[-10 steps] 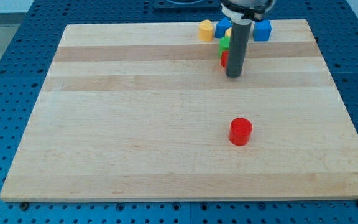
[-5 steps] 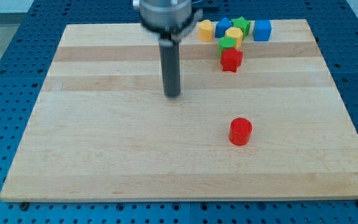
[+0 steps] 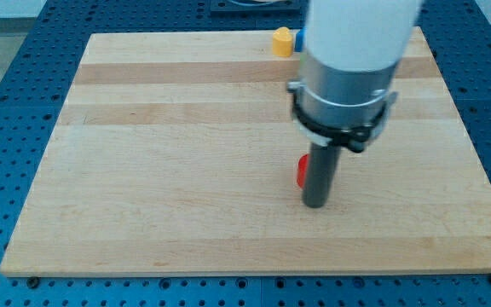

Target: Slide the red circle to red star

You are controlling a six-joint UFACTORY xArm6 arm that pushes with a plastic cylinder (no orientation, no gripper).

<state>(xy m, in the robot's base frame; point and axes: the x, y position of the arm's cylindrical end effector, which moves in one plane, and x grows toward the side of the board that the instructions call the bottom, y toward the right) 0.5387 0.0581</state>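
My tip [image 3: 314,204] rests on the wooden board [image 3: 160,170] at the view's lower middle right. The rod stands in front of the red circle [image 3: 302,171], so only the circle's left edge shows beside the rod, just above the tip. I cannot tell whether the tip touches it. The arm's large white and grey body covers the view's top right, and the red star is hidden behind it.
A yellow block [image 3: 281,40] sits at the board's top edge, left of the arm body. The blue triangle's left part shows beside the yellow block; the other blocks of that cluster are hidden behind the arm. Blue perforated table surface surrounds the board.
My tip has swung from the board's upper middle left down to the right, ending just below the red circle. The arm body now hides most of the top-right block cluster and the red star.
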